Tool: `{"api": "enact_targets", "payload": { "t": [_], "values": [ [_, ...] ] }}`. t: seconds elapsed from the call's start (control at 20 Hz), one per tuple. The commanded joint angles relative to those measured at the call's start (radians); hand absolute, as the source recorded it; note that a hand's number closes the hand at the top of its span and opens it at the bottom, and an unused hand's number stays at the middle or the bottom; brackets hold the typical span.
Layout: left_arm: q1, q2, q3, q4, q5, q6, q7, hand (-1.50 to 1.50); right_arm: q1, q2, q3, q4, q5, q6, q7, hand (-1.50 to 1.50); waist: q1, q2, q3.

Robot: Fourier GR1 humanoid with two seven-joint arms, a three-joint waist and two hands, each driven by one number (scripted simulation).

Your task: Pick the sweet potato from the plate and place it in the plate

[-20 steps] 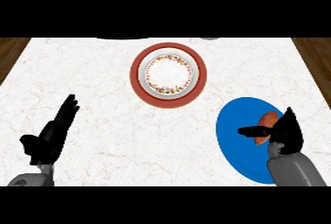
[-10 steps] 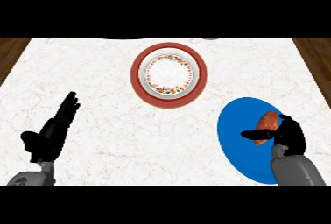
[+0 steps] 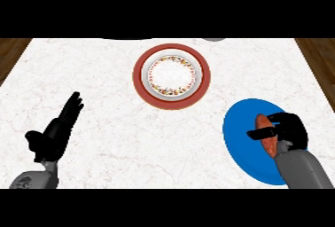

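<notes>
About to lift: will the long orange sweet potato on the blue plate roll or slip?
The long orange sweet potato looks rounded, so it could roll if released on the flat blue plate. It probably stays stiff when lifted. The right hand curls across its middle, so end-tipping seems unlikely.

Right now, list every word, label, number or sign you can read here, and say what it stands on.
None: no text can be read in this view.
The red-rimmed plate carries only a speckled patterned ring, no letters.
The blue plate, the sweet potato and the counter bear no marks.
</notes>
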Motion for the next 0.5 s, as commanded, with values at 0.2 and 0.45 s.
{"api": "enact_targets", "payload": {
  "t": [0.2,0.45],
  "values": [
    [-0.035,-0.015,-0.039,-0.004,-0.009,-0.027,0.004,0.00,-0.108,-0.179,0.209,-0.006,-0.052,0.344,-0.542,1.50,0.086,0.032,0.019],
    [-0.033,-0.019,-0.030,-0.008,-0.014,-0.007,0.001,0.00,-0.172,-0.338,0.166,0.044,-0.075,0.331,-0.954,1.50,0.059,0.027,0.019]
  ]
}}
